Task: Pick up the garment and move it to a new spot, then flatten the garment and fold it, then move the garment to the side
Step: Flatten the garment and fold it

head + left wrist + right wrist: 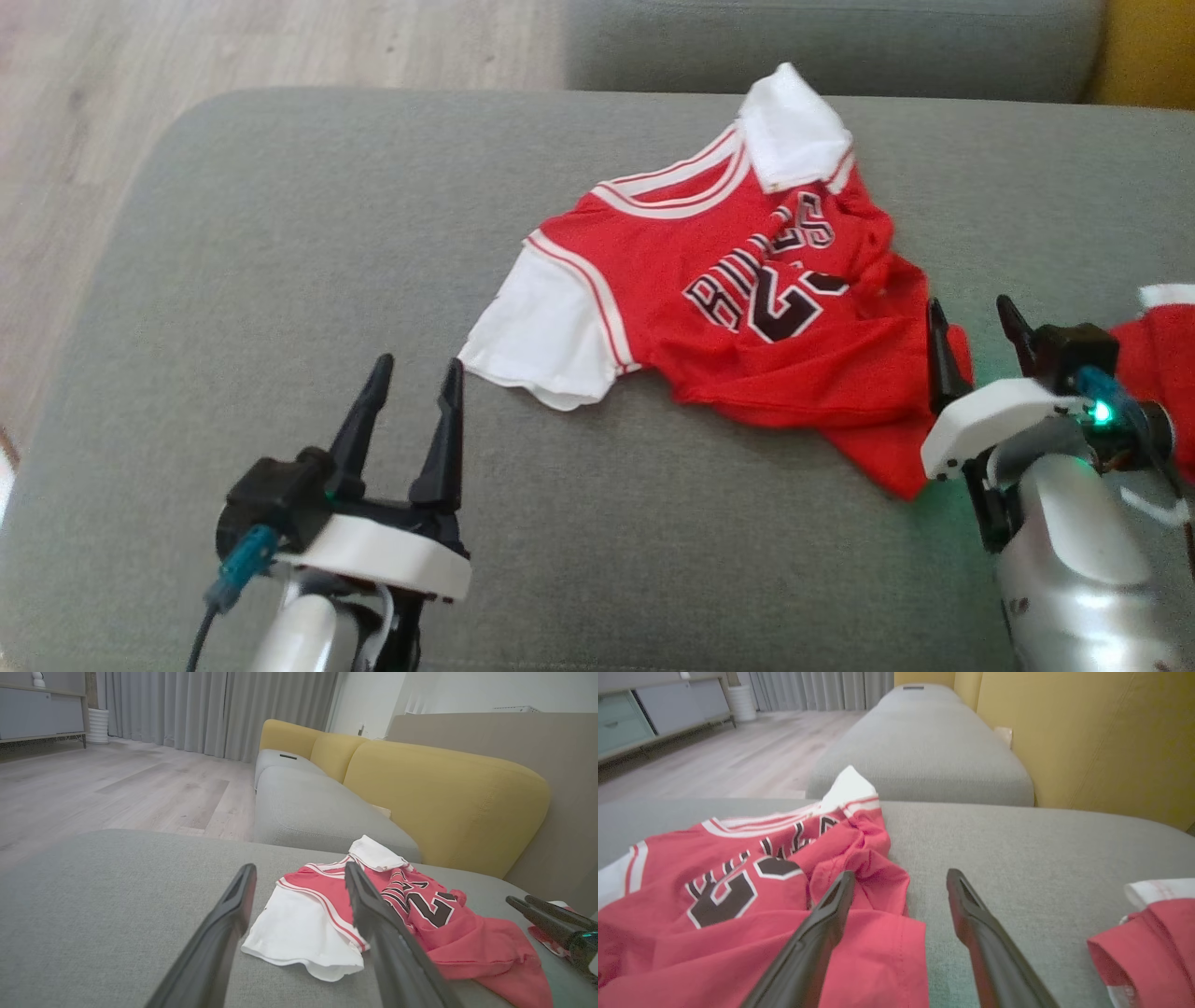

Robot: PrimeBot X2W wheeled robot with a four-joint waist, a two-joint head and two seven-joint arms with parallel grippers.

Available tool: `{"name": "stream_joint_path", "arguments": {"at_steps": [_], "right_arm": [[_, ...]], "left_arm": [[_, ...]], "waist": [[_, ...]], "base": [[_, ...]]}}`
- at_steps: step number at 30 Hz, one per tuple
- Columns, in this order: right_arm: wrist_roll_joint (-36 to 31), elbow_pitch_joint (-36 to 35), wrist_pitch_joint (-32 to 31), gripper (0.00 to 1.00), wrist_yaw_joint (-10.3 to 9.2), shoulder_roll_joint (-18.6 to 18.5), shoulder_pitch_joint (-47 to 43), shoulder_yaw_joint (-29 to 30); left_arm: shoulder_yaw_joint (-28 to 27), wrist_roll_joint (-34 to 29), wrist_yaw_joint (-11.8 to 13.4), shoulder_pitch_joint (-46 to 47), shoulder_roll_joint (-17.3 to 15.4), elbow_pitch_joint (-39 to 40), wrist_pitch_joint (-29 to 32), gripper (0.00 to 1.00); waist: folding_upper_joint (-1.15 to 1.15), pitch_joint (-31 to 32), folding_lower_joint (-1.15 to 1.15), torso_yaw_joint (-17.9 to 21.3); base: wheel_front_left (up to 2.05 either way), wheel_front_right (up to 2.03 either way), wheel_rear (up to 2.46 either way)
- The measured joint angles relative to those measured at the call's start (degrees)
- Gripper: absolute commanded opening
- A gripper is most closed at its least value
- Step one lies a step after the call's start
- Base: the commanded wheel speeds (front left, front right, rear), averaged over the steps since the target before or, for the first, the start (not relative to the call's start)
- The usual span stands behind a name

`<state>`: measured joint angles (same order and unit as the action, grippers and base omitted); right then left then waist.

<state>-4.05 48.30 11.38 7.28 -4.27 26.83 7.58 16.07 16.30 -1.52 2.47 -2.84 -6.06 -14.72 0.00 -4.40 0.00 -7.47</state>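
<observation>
You see the jersey [738,299] lying rumpled on the grey cushion [280,280], left gripper [418,366] spread beside its white sleeve [541,327], right gripper [968,308] spread over its red hem [868,439], both empty: light, limp cloth that will likely sag, best pinched at sleeve and hem edges.

Open grey cushion [233,280] across left and lower centre. Blocked centre-right by jersey [747,308], right edge by second red garment [1167,364], upper right by yellow backrest [1144,47].
</observation>
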Motion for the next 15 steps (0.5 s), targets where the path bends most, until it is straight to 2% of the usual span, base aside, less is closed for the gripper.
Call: {"name": "stream_joint_path", "arguments": {"at_steps": [3,10,13,15], "right_arm": [[3.26,-4.77,1.82,1.0,0.0,0.6,-2.99,-1.59],[13.7,-19.12,2.82,1.0,0.0,1.04,-16.9,-7.17],[16.79,-23.83,2.82,1.0,0.0,1.63,-21.65,-7.8],[17.5,-25.72,2.83,1.0,0.0,1.62,-23.56,-7.83]], "left_arm": [[-1.21,-0.09,-0.01,-0.04,0.0,0.23,0.0,1.0],[-3.21,-0.08,0.0,0.0,0.0,0.36,0.0,1.0],[-3.86,-0.1,0.02,0.02,0.0,-0.24,0.0,1.0],[-4.33,-0.63,1.03,0.04,0.03,-1.01,0.0,1.0]], "waist": [[0.0,0.58,0.0,1.8],[0.0,1.64,-0.01,5.59],[0.0,1.74,0.0,6.69],[0.0,1.59,-0.01,7.25]], "base": [[0.0,0.0,0.0],[0.0,0.0,0.0],[0.0,0.0,0.0],[0.0,0.0,0.0]]}}
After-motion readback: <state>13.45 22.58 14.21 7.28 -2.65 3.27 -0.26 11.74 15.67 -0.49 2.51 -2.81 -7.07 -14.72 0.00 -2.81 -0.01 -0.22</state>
